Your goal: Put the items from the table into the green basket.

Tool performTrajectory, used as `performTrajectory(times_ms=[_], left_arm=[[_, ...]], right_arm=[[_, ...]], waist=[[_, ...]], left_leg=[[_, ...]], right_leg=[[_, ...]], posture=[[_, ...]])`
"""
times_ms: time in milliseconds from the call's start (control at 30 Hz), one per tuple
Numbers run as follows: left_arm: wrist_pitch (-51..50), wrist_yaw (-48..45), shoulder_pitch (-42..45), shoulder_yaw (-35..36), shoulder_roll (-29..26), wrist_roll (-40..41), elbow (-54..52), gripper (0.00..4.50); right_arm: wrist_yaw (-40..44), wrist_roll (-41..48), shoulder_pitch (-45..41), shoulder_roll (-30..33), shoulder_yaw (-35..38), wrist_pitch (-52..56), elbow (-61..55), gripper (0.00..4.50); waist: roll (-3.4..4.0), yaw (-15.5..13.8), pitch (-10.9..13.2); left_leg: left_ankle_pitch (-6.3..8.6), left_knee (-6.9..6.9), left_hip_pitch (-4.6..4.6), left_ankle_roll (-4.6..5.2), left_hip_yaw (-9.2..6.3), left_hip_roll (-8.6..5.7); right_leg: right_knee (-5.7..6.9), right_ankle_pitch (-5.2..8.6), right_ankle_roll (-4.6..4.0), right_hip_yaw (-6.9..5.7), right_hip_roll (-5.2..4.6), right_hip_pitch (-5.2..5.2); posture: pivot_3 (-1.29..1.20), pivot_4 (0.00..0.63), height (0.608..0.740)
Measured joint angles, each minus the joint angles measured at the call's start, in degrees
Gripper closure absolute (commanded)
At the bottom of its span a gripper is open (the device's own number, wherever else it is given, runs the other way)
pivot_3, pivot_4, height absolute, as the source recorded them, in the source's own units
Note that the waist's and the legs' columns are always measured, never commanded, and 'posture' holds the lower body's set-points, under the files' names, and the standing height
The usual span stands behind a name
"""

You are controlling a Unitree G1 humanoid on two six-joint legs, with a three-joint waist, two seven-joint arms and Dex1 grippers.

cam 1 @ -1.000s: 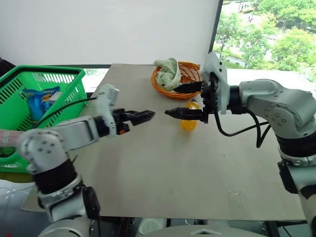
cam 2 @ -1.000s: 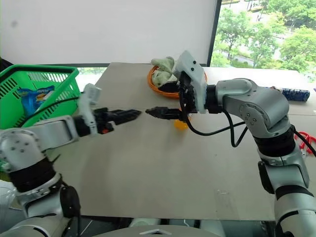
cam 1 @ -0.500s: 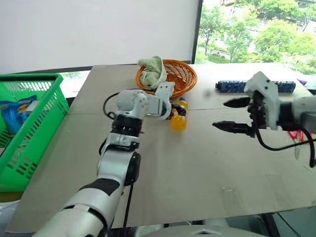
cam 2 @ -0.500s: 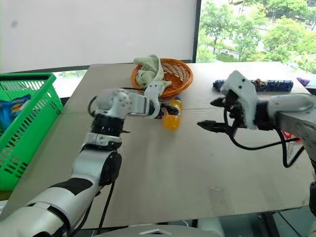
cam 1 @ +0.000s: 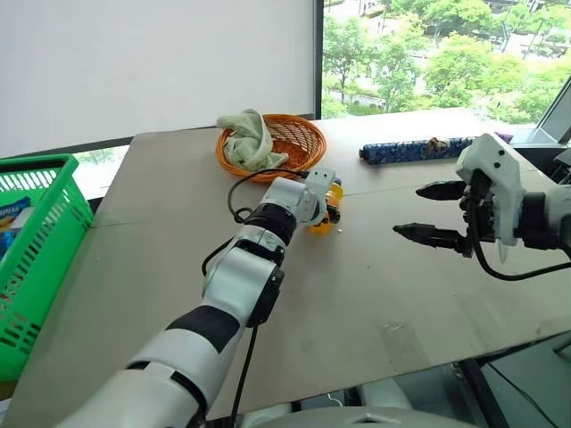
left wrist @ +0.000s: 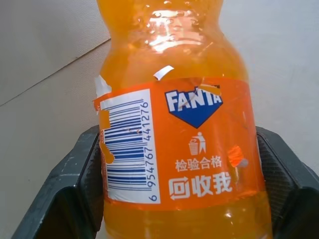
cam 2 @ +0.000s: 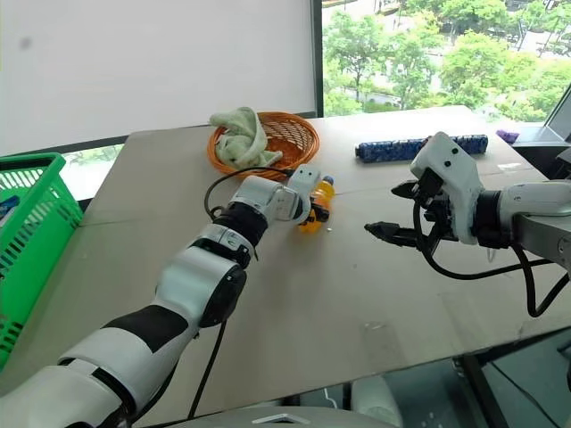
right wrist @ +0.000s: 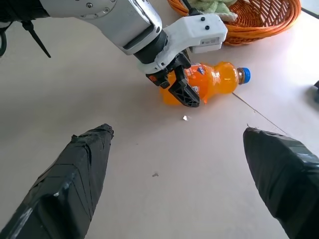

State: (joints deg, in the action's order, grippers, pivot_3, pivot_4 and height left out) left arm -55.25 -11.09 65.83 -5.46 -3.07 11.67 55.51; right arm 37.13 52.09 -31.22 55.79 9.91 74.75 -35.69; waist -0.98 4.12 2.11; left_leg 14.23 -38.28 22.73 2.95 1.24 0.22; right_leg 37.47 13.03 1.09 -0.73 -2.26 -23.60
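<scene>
Fanta bottle (right wrist: 209,79): lies on its side on the table (cam 1: 375,294), blue cap toward the orange wicker bowl (cam 1: 290,143), just in front of that bowl.

Left gripper (right wrist: 177,84): reaches out over the middle of the table and straddles the bottle's labelled belly. In the left wrist view one black finger (left wrist: 75,184) stands on each side of the label (barcode and printed label facing the camera), close against it or touching; whether the fingers already press the bottle, I cannot tell. The bottle lies on the tabletop.

Right gripper (cam 1: 430,212): hovers over the right part of the table, well apart from the bottle, fingers spread wide with nothing between them.

Green basket (cam 1: 40,241): at the table's left edge, well apart from the bottle; a blue packet (cam 1: 9,218) shows inside it.

Wicker bowl: holds a crumpled pale green cloth (cam 1: 247,138).

Long blue patterned package (cam 1: 415,149): lies along the far right of the table, beyond the right gripper.
</scene>
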Motion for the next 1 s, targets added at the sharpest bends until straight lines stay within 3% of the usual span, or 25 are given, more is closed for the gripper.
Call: performTrajectory(times_ms=[133,267,367,433,567,667,767,900,1000], left_arm=[[-13.29,-2.00,-6.51,3.92,-3.77,3.94,-16.76,1.34],[-26.40,-4.72,-16.91,8.20,-10.69,9.60,-40.30,1.34],[-25.67,-9.67,-29.47,7.99,-22.70,12.63,-61.21,1.34],[-23.67,-12.32,-36.27,10.98,-27.14,13.63,-68.19,1.34],[-18.27,-19.88,-49.60,18.72,-36.18,17.26,-78.99,1.34],[-17.26,-23.16,-50.75,29.16,-38.71,21.04,-81.49,1.34],[-15.62,-21.77,-44.81,39.06,-42.92,21.54,-76.66,1.34],[-1.34,-19.79,-41.50,41.21,-56.94,11.95,-58.16,1.34],[7.57,-22.01,-41.14,38.15,-60.06,7.97,-48.85,1.34]], right_arm=[[0.10,-0.06,-0.03,-0.51,-1.07,-1.12,0.36,0.00],[1.17,-1.44,-0.52,-1.07,-5.20,-3.19,1.63,0.00],[2.67,-5.70,-3.02,-4.52,-12.52,-7.65,4.86,0.00],[3.08,-8.97,-4.83,-7.98,-17.07,-10.48,7.62,0.00],[5.28,-13.71,-13.17,-20.72,-25.20,-17.58,15.17,0.00],[6.46,-14.43,-20.53,-28.35,-25.64,-21.12,20.17,0.00],[6.23,-15.47,-28.56,-36.59,-25.26,-24.36,26.19,0.00],[6.22,-15.27,-36.10,-41.18,-24.85,-24.52,28.76,0.00],[6.26,-16.26,-36.83,-41.08,-24.57,-23.63,30.63,0.00]], waist=[[0.02,0.27,0.08],[-0.05,0.47,0.21],[-0.08,0.06,0.23],[-0.08,-0.96,0.25],[-0.26,-3.65,0.54],[-0.44,-6.82,0.74],[-0.65,-9.21,0.82],[-0.75,-10.77,0.76],[-0.98,-12.70,0.60]], left_leg=[[0.01,0.10,0.15,0.00,0.06,0.02],[0.02,0.25,0.35,-0.04,0.07,0.04],[0.02,0.52,0.07,-0.06,0.27,0.07],[0.01,0.62,0.00,-0.07,0.28,0.07],[-0.23,0.59,0.05,-0.44,0.14,0.08],[-0.27,0.44,0.16,-0.50,-0.12,0.08],[-0.31,0.46,0.17,-0.59,-0.29,0.08],[-0.35,1.02,0.05,-0.68,-0.14,-0.02],[-0.17,1.14,0.23,-0.93,-0.25,-0.10]], right_leg=[[0.10,-0.22,-0.03,0.25,0.11,-0.24],[0.25,-0.17,-0.08,0.43,0.20,-0.64],[0.32,-0.12,-0.19,0.68,0.25,-0.66],[0.34,-0.10,-0.22,0.66,0.23,-0.67],[0.37,0.03,-0.47,0.47,0.23,-0.67],[0.34,0.01,-0.48,0.17,0.19,-0.59],[0.38,-0.02,-0.50,0.01,0.21,-0.58],[0.27,-0.05,-0.49,-0.05,0.19,-0.71],[0.17,-0.03,-0.52,-0.10,-0.09,-0.88]], posture=[[-0.09,0.000,0.740],[0.01,0.000,0.740],[0.07,0.000,0.740],[0.11,0.000,0.740],[0.20,0.000,0.740],[0.27,0.000,0.740],[0.32,0.000,0.740],[0.33,0.000,0.740],[0.32,0.000,0.740]])
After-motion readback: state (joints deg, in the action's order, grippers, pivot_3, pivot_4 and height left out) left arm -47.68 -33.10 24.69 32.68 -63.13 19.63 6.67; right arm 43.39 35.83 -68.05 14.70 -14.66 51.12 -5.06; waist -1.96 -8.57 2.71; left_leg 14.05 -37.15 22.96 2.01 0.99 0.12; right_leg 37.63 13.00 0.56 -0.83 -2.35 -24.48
